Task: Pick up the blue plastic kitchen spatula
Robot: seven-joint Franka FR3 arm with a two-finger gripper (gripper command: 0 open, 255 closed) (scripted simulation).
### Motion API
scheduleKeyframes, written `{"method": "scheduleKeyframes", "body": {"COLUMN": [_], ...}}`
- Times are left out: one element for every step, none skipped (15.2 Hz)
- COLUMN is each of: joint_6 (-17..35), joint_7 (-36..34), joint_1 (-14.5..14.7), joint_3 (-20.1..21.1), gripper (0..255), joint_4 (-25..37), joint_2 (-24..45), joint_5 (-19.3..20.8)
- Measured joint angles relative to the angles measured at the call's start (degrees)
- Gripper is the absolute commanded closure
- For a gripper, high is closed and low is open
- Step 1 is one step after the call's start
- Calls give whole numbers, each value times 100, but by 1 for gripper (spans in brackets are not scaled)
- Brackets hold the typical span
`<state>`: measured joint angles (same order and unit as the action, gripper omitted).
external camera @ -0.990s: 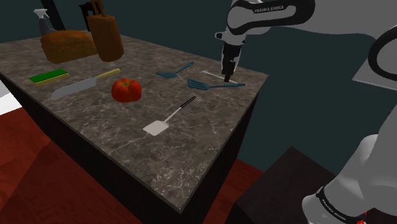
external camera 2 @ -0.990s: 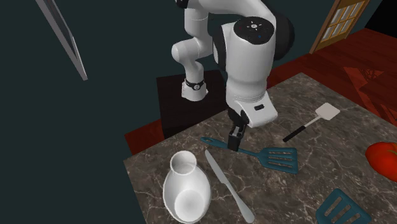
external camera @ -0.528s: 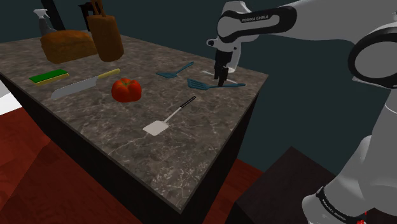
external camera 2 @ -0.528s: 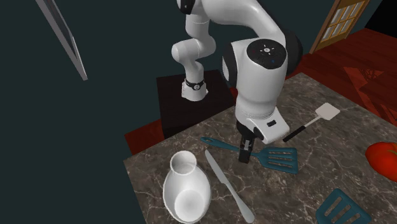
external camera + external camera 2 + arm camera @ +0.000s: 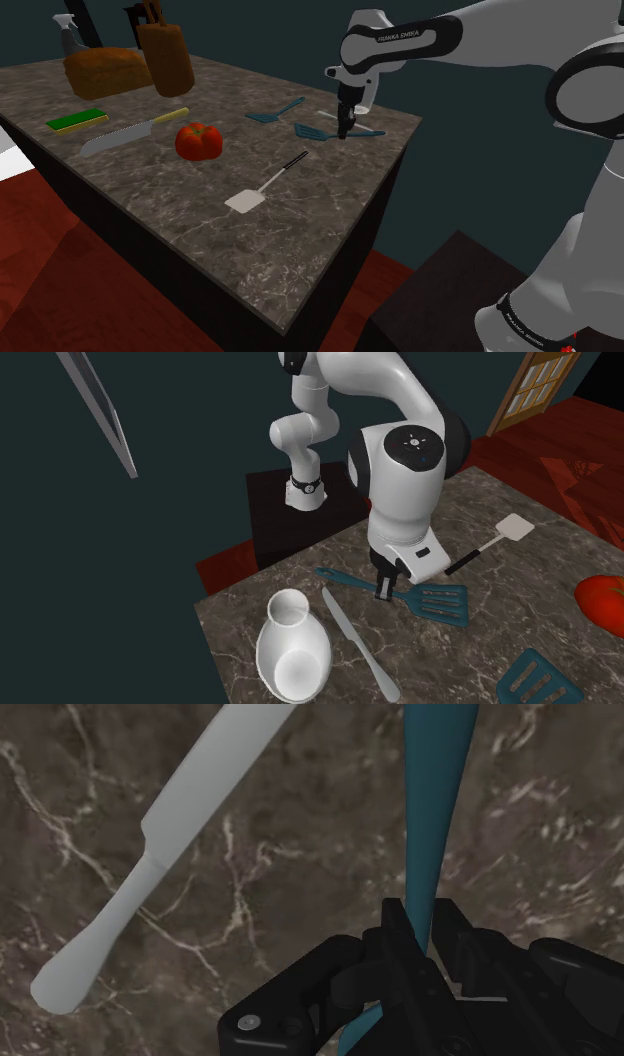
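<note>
The blue slotted spatula lies flat on the dark marble counter, near its far corner. In the second exterior view its head points to the right and its thin handle runs left. My black gripper is down at the counter, shut on that handle close to the head. In the wrist view the teal handle runs between the fingers, which clasp it. The gripper points straight down in the shoulder view.
A second blue spatula lies just behind. A grey table knife and a white jug lie near the counter corner. A white-headed spatula, tomato, serrated knife, green sponge, bread and knife block lie farther along.
The gripper slid along the handle toward the spatula's head, came down to the counter and went from open to shut on the handle. The spatula has not moved.
</note>
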<state>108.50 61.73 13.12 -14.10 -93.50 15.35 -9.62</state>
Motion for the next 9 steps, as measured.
{"method": "scheduleKeyframes", "body": {"joint_6": [-5, -15, -27, -33, -38, -22, -42, -87, -138], "joint_7": [-1, 0, -1, -1, -2, 1, -4, -10, -15], "joint_1": [0, -1, -2, -3, -3, -2, 2, 3, 3], "joint_3": [0, 1, 1, 1, 1, 0, 3, 3, 2], "gripper": [255, 255, 255, 255, 255, 255, 255, 255, 255], "joint_4": [3, 13, 25, 31, 36, 19, 24, 55, 95], "joint_2": [2, 7, 15, 18, 22, 12, 6, 0, -8], "joint_5": [0, -1, -1, -2, -2, -2, 0, 3, 7]}}
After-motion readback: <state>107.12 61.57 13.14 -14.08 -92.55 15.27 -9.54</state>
